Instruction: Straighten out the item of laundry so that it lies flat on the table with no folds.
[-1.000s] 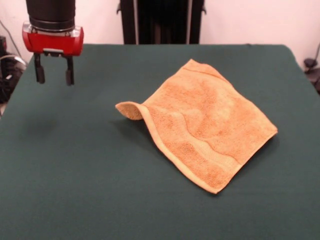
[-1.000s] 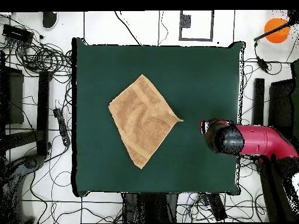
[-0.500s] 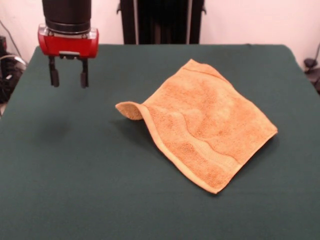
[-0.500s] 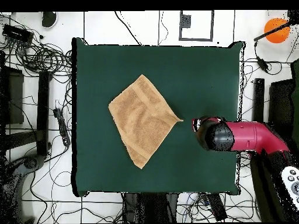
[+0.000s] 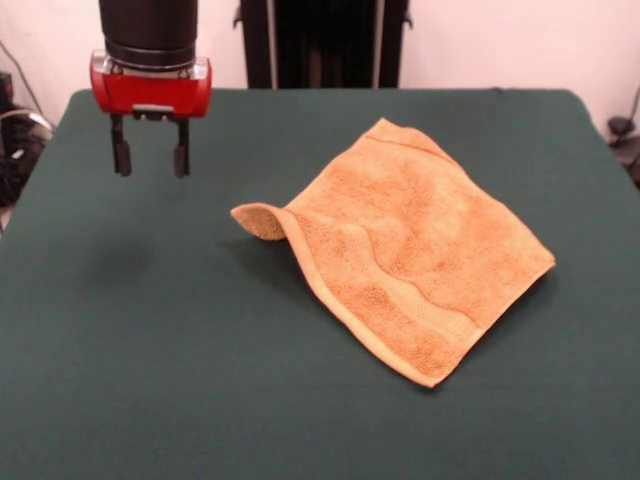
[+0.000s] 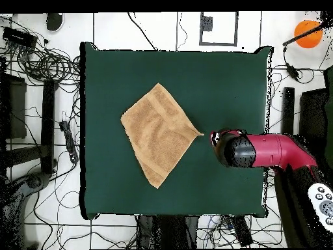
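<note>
The item of laundry (image 5: 410, 260) is a golden-orange towel lying diamond-wise on the dark green table (image 5: 150, 340), right of centre in the front view. Its left corner curls up and over in a small fold (image 5: 258, 218); a woven band runs near the lower-left hem. From above, the towel (image 6: 157, 133) lies left of centre with its folded corner pointing at the arm. My gripper (image 5: 151, 159) hangs above the table to the left of that folded corner, open, with nothing between its two dark fingers. Seen from overhead, the red arm (image 6: 273, 151) reaches in from the right.
Cables and stands (image 6: 39, 65) surround the table on the floor. A remote-like device (image 6: 323, 205) shows at the lower right edge of the overhead view. The table's edges (image 6: 83, 130) lie well away from the towel.
My gripper has moved toward the towel's folded corner, rightward in the front view, staying open. The towel has not moved.
</note>
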### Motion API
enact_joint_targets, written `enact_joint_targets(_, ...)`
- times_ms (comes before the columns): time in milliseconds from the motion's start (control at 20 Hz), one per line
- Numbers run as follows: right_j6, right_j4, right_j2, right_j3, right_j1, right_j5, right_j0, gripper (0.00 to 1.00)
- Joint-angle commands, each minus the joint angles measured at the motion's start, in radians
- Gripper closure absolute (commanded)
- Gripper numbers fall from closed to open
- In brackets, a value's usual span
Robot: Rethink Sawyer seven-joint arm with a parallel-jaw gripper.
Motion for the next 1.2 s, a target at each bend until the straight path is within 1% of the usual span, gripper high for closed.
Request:
enact_joint_targets(50, -0.043, -0.015, 0.045, 0.076, 0.015, -0.007, 0.054, 0.00)
enact_joint_targets(200, -0.044, -0.015, 0.046, 0.074, 0.015, -0.002, 0.060, 0.00)
enact_joint_targets(850, 0.017, -0.017, 0.018, 0.084, 0.014, -0.033, 0.092, 0.00)
enact_joint_targets(1200, 0.016, -0.012, 0.012, 0.096, 0.005, -0.035, 0.099, 0.00)
